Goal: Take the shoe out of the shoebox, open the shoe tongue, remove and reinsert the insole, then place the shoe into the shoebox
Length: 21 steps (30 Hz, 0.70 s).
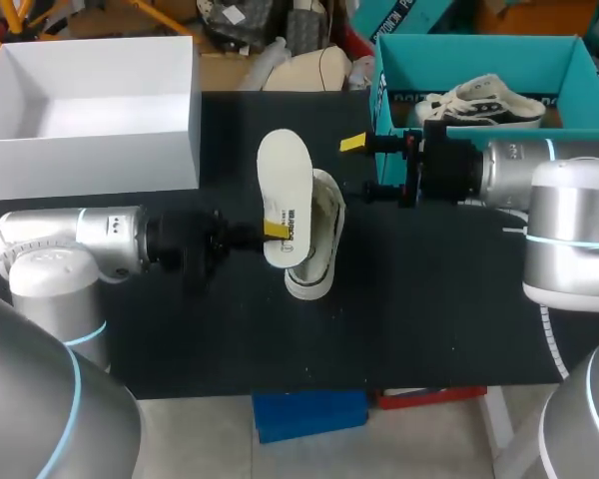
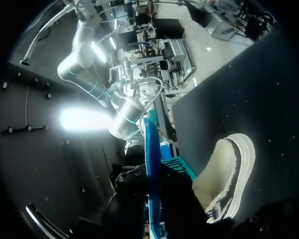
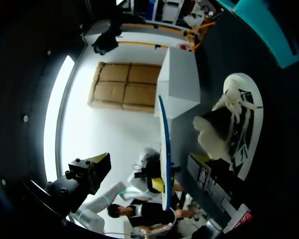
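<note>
I count two shoes, two boxes and one insole on or above the black bench (image 1: 429,299). The white box (image 1: 90,150) stands at the far left corner and has nothing inside. The teal box (image 1: 469,60) stands at the far right corner and holds one white shoe with dark stripes (image 1: 489,103). The other shoe (image 1: 319,249) stands on its sole near the middle of the bench, with its opening turned up. The insole (image 1: 285,190) is out of this shoe and is held about flat in the air, partly over it, white on one face and blue on the other. The left gripper (image 1: 277,228) is closed on the near part of the insole, one yellow tip pressed against the white face. The right gripper (image 1: 364,167) hangs beside the near left corner of the teal box, its fingers spread wide with nothing between them. It is apart from the shoe and the insole.
</note>
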{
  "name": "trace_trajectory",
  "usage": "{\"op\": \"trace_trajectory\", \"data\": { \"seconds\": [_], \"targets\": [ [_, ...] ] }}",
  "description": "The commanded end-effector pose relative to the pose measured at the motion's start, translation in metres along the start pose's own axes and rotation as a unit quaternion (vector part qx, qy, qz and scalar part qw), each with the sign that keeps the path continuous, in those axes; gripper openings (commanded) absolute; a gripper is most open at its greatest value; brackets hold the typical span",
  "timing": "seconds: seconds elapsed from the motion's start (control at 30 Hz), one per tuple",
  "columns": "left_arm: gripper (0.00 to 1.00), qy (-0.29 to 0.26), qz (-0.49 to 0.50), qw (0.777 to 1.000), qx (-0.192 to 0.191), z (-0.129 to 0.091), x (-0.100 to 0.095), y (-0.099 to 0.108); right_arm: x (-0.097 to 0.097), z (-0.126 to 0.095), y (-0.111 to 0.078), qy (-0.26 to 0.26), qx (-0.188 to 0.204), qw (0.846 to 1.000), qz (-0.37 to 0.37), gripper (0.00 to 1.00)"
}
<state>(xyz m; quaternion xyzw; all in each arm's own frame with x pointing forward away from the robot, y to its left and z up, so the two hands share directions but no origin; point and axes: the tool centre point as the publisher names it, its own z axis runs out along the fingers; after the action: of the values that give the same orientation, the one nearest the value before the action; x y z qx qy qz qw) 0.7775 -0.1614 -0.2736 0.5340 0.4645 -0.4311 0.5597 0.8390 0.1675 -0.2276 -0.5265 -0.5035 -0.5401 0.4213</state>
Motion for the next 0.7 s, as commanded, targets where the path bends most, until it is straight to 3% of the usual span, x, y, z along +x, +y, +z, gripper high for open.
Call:
{"op": "trace_trajectory", "data": {
  "seconds": [0.03, 0.37, 0.7],
  "targets": [
    [0.0, -0.002, 0.002, 1.0, 0.001, 0.005, 0.001, 0.01, 0.0, 0.001, -0.001, -0.001, -0.002, 1.0, 0.0, 1.0],
    [0.0, 0.003, 0.003, 1.0, 0.0, 0.005, 0.0, 0.011, 0.0, 0.001, -0.001, -0.001, -0.002, 1.0, 0.0, 1.0],
    [0.0, 0.003, 0.003, 1.0, 0.0, 0.005, 0.0, 0.011, -0.013, 0.021, 0.009, -0.012, 0.065, 0.997, -0.043, 1.0]
  ]
}}
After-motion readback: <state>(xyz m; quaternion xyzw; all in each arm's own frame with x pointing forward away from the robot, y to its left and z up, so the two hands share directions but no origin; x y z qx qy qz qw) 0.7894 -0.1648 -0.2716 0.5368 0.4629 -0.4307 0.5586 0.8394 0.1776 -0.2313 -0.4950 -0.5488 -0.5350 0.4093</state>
